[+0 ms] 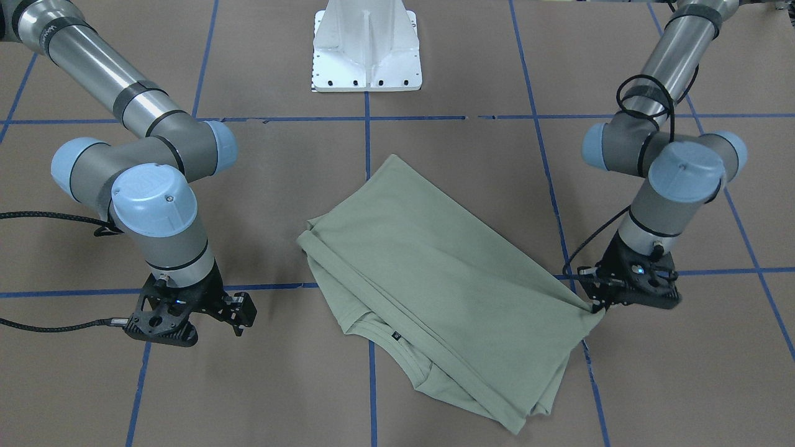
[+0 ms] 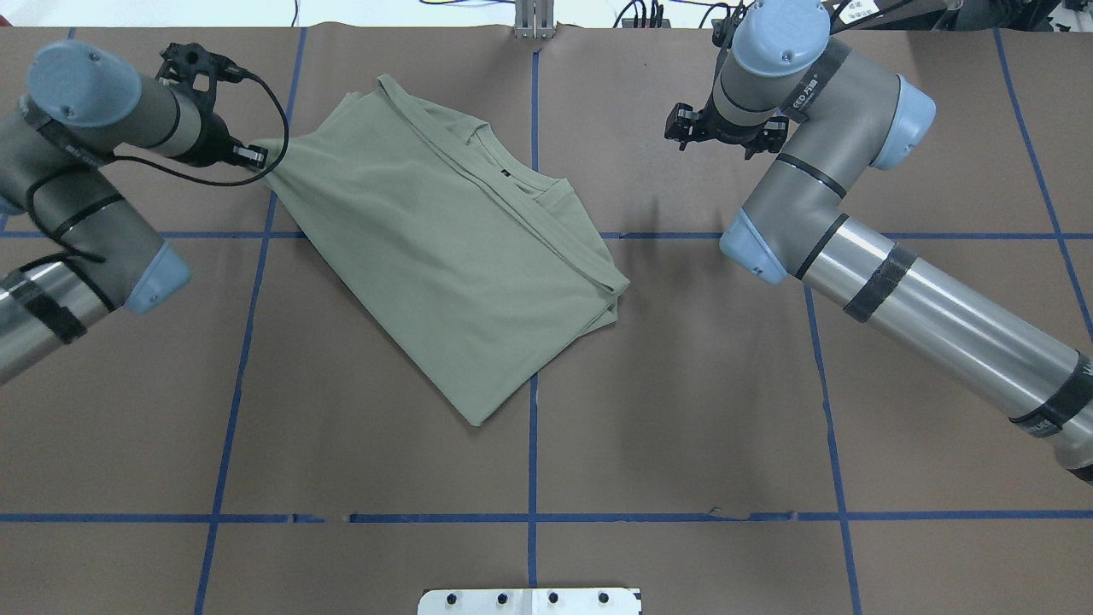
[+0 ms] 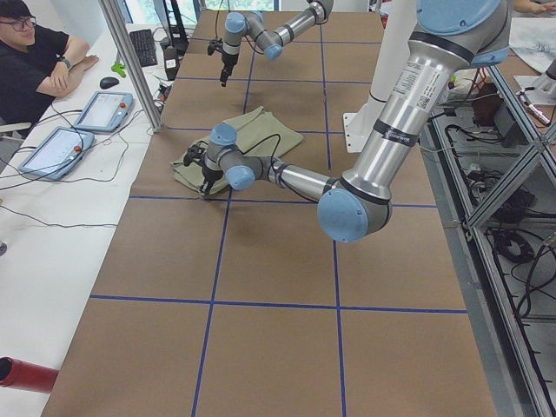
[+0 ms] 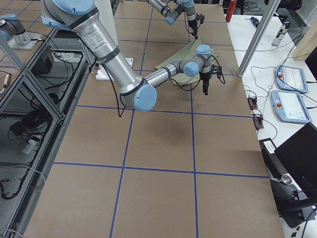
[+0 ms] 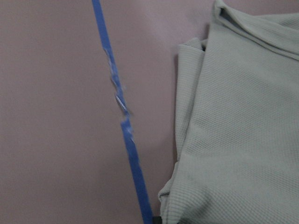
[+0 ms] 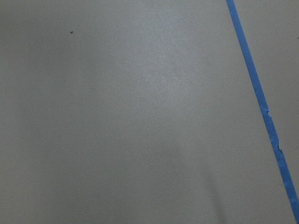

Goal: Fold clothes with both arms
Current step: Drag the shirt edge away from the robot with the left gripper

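Observation:
The pale sage-green shirt (image 1: 435,273) lies folded and slanted on the brown table, its neck with the black label (image 1: 395,336) toward the far side from the robot. It also shows in the overhead view (image 2: 444,239) and the left wrist view (image 5: 243,116). My left gripper (image 1: 596,305) is low at the table and shut on the shirt's side corner, where the cloth is drawn to a point (image 2: 271,158). My right gripper (image 1: 241,313) hangs empty above bare table, well apart from the shirt; its jaws look open (image 2: 680,126).
The white base pedestal (image 1: 366,49) stands behind the shirt at the robot's side. Blue tape lines (image 1: 367,155) grid the table. An operator (image 3: 35,61) sits beyond the far edge with teach pendants (image 3: 102,109) and a metal post (image 3: 130,61).

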